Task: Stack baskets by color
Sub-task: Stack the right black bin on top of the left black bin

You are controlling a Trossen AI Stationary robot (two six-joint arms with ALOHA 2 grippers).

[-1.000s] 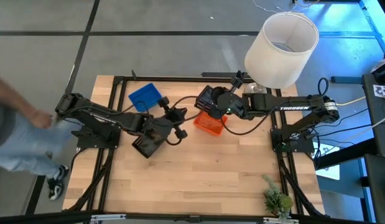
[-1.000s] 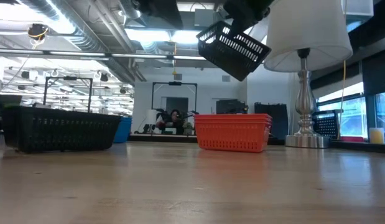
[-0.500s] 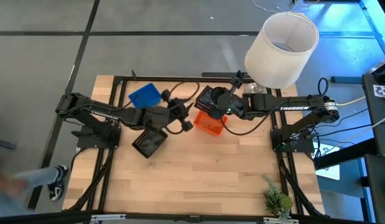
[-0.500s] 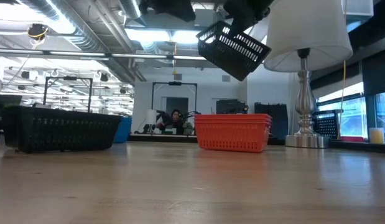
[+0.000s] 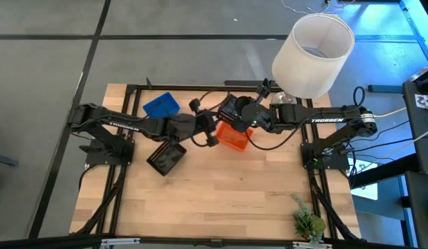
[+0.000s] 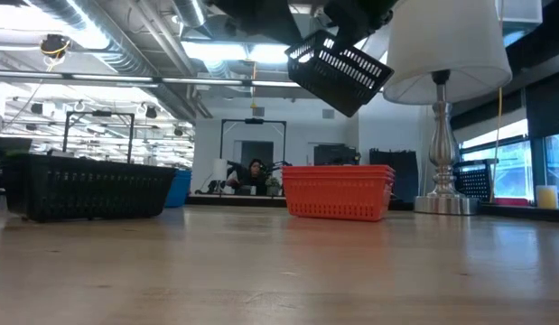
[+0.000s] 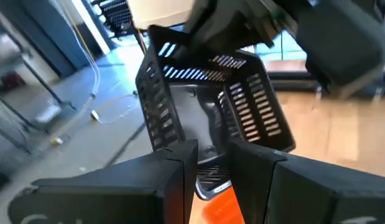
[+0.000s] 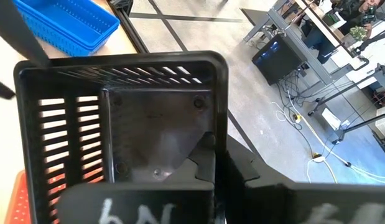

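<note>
the right gripper [image 5: 236, 113] is clamped on a tilted black basket [image 6: 339, 69], held in the air above the orange stack [image 6: 338, 191]. the left gripper [image 5: 212, 129], fingers parted and empty, is in the air just beside the held basket; another black basket [image 5: 165, 158] rests on the table [image 5: 227, 194] well apart.

Two black basket groups [image 5: 165, 158], one orange [image 5: 232, 137], one blue [image 5: 160, 105]

My right gripper [image 5: 236, 111] holds one basket [image 6: 340, 69] in the air above a basket stack [image 5: 233, 137]. My left gripper [image 5: 212, 128] is just beside it. Another stack [image 5: 165, 158] lies to the left.
</note>
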